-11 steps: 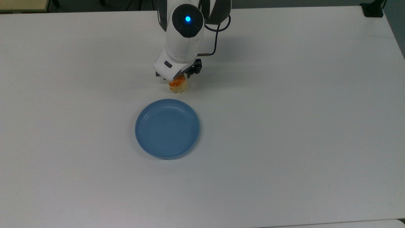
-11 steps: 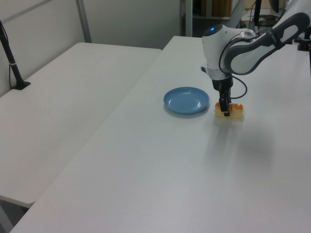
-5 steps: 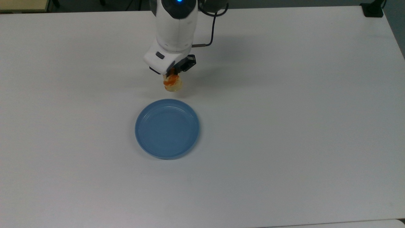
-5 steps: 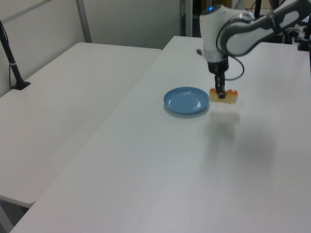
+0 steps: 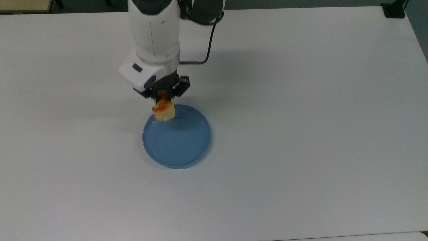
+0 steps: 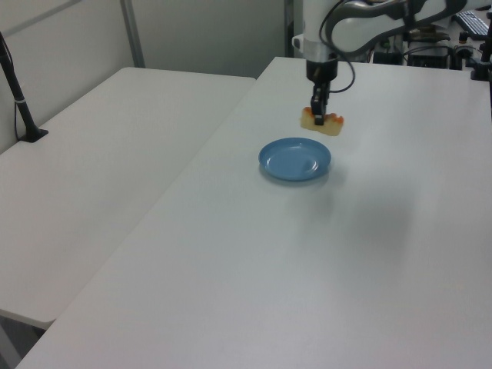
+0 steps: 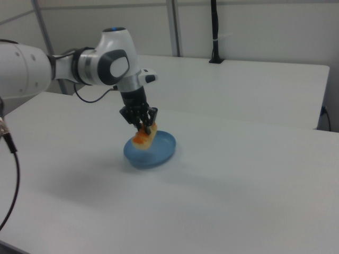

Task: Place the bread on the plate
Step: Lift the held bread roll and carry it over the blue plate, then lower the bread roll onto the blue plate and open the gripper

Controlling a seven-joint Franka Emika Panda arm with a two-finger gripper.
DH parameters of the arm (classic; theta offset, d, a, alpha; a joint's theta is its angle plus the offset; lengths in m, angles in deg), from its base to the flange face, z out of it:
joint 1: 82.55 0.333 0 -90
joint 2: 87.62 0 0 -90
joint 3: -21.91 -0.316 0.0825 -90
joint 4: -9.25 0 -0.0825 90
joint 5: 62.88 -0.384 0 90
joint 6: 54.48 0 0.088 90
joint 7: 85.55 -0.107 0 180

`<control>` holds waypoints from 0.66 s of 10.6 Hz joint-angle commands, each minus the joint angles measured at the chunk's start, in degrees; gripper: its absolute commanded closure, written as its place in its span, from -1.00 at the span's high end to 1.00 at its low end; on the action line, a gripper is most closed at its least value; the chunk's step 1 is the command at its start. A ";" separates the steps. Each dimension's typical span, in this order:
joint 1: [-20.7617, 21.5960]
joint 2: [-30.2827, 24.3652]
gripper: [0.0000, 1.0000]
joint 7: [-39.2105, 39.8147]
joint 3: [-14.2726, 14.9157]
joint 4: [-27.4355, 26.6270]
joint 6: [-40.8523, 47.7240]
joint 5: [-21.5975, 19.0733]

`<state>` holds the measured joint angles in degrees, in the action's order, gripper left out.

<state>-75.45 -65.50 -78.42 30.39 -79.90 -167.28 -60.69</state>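
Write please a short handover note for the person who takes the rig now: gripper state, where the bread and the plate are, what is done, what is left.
Gripper: shut on the bread, holding it in the air.
Bread: lifted off the table; in the left view it hangs above the plate, near the rim on the arm's side.
Plate: lies flat on the table, nothing on it.
Done: bread picked up and carried to the plate.
Left: bring it over the plate's middle, lower it, open the gripper, pull the arm away.

Robotics lab or office, plain white tables standing in rows, grey partition walls behind, robot arm working w/ cabling trailing.
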 commanded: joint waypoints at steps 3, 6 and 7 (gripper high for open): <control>2.64 12.06 0.01 -7.13 1.10 6.09 -12.08 -0.70; 2.91 11.02 1.00 -8.63 1.02 5.65 -11.82 -0.88; 2.56 7.96 1.00 -8.63 1.01 4.96 -11.39 -1.23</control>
<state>-73.31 -53.18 -86.15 30.40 -74.40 -179.55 -60.88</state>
